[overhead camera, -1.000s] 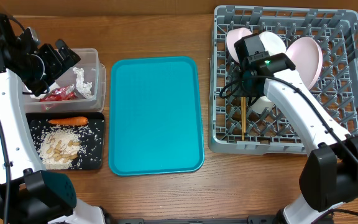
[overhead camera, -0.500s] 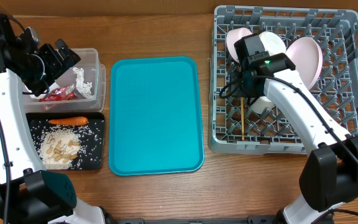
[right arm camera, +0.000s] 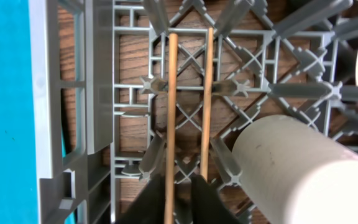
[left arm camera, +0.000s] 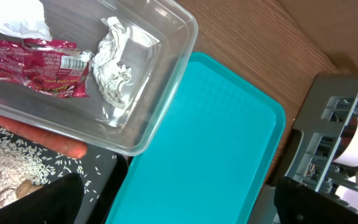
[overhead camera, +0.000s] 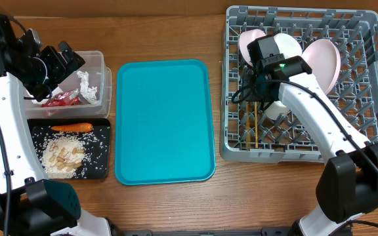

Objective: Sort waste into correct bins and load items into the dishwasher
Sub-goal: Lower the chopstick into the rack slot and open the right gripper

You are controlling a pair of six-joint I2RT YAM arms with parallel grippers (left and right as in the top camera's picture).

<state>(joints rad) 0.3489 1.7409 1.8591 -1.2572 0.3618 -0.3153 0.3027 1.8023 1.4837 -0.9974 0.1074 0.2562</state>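
Currently, we judge the task close to complete. The clear tub (overhead camera: 98, 60) holds the red wrapper (left arm camera: 36, 65), the tissue (left arm camera: 14, 18) and the foil (left arm camera: 118, 71). The black tray (overhead camera: 105, 172) holds the carrot (overhead camera: 71, 127), the rice (overhead camera: 90, 141) and the beige scraps (overhead camera: 61, 157). The teal tray (overhead camera: 163, 118) carries nothing, and we see no waste or dish loose on the counter (overhead camera: 163, 210).

In the grey rack (overhead camera: 366, 78), the plates (overhead camera: 323, 62) stand on edge among the pegs. The cup (right arm camera: 297, 168) lies on its side just beside the chopsticks (right arm camera: 170, 112), which lie side by side on the lattice.

The right gripper (right arm camera: 179, 199) hangs low over the chopsticks. Its jaws stand narrowly parted and empty. The left gripper (overhead camera: 58, 65) hovers over the tub, jaws spread wide and empty.

We judge that only withdrawal of the right arm is left.
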